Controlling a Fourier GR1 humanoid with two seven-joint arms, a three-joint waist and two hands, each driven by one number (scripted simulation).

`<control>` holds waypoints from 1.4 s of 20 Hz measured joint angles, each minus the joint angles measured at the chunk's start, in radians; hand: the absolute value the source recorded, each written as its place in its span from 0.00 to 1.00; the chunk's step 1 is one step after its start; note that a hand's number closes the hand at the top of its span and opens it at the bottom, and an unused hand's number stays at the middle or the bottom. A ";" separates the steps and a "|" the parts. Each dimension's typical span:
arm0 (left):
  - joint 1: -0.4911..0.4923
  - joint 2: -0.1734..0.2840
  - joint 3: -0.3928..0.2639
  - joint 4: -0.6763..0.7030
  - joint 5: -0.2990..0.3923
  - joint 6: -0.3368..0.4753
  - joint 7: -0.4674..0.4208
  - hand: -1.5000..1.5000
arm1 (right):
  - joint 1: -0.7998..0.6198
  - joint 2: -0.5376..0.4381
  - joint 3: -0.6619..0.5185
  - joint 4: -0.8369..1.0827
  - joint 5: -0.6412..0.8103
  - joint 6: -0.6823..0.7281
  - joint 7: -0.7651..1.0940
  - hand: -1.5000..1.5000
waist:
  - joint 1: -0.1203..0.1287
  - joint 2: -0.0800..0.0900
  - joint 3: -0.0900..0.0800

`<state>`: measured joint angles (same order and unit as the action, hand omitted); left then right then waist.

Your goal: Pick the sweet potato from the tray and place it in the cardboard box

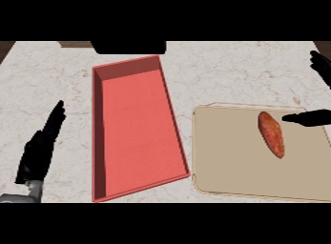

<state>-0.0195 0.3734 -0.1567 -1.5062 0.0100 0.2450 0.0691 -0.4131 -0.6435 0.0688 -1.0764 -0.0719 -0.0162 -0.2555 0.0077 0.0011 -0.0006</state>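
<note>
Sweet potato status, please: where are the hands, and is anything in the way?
Left hand open, resting at left. Right hand open beside the sweet potato, not gripping. Potato lying on tray. Red box alongside, nothing between.

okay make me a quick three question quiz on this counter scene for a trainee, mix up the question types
1. True or false: the sweet potato already lies in the red box.
2. Which hand is nearer the sweet potato? A) left hand B) right hand
3. Fill in: the sweet potato lies on the beige ____.

Key:
1. False. It lies on the tray, and the box holds nothing.
2. B. The right hand is open at the tray's far right, its thumb pointing at the sweet potato's top end; the left hand rests open left of the box.
3. tray
</note>
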 measured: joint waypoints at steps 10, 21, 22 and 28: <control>0.019 -0.002 0.008 0.005 -0.008 -0.006 -0.016 0.50 | -0.065 -0.239 0.219 -0.085 0.172 0.360 0.232 0.00 | 0.002 -0.003 -0.002; 0.028 -0.014 0.044 -0.045 -0.028 -0.031 0.026 0.50 | -0.026 -0.143 0.261 -0.284 0.247 0.500 0.557 0.00 | -0.006 -0.003 0.000; 0.012 -0.016 0.051 -0.030 -0.027 -0.041 0.025 0.50 | -0.021 -0.127 0.260 -0.273 0.270 0.495 0.558 0.00 | -0.006 -0.002 0.000; 0.041 -0.043 0.063 -0.050 -0.057 -0.060 0.019 0.50 | 0.033 -0.085 0.213 -0.316 0.349 0.534 0.609 0.00 | -0.006 -0.002 0.000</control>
<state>0.0217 0.3307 -0.0933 -1.5559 -0.0465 0.1852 0.0883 -0.3800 -0.7285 0.2823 -1.3919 0.2771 0.5183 0.3532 0.0012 -0.0010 -0.0002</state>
